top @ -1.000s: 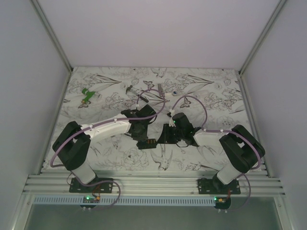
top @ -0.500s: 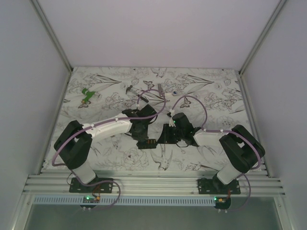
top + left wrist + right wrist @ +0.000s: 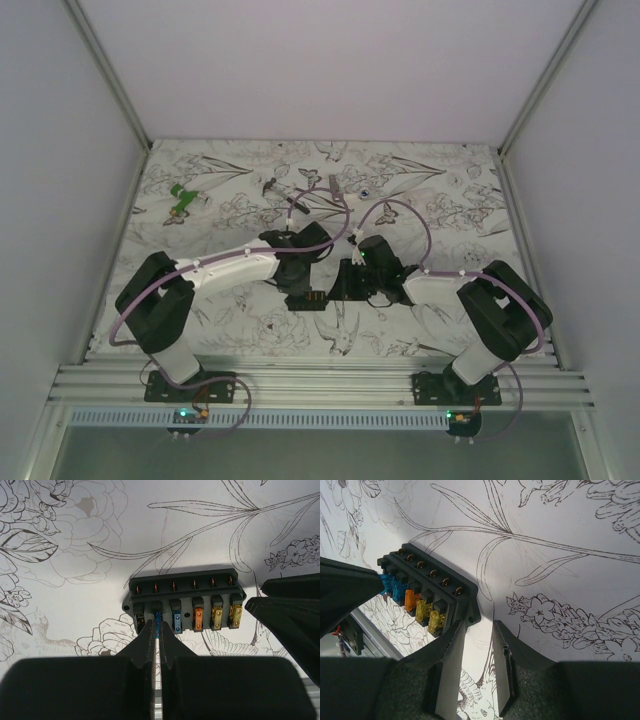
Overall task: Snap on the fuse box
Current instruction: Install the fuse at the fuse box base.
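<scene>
White arm links, black joints, purple cables, black left pincer

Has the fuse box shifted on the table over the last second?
No. Seen from above, the fuse box lies in the same spot as before, judged against the metal rail at the table's near edge.

Green piece, grey tool on floral cloth.

1. Top view: soft, even, rather dim light with a faint violet cast and coarse detail.
2. Left wrist view: bright, with a soft shadow behind the fuse box; left gripper blurred.
3. Right wrist view: crisp linework, right gripper slightly soft.
</scene>
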{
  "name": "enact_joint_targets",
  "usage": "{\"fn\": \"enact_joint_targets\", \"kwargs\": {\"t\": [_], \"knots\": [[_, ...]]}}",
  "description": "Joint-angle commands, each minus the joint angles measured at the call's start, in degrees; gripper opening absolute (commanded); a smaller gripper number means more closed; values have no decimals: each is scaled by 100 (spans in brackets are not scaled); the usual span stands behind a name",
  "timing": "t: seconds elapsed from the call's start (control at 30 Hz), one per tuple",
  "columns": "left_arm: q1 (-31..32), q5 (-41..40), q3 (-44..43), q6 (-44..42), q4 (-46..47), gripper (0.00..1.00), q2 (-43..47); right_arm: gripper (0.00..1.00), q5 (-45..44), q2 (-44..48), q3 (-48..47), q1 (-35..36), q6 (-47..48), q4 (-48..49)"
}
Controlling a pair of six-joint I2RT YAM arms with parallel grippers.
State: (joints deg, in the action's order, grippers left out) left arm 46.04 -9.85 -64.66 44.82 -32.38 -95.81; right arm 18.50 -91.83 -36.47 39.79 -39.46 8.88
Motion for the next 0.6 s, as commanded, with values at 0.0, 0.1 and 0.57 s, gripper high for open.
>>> {"fn": "enact_joint_targets", "kwargs": {"t": [0.0, 0.1, 0.57], "knots": [[236, -356, 162, 220, -509, 0, -473, 35, -77, -70, -144, 75, 79, -191], [247, -355, 211, 259, -537, 0, -658, 35, -66, -89, -166, 90, 83, -189], [73, -518, 720, 386, -538, 0, -295, 35, -75, -21, -115, 117, 86, -199]]}}
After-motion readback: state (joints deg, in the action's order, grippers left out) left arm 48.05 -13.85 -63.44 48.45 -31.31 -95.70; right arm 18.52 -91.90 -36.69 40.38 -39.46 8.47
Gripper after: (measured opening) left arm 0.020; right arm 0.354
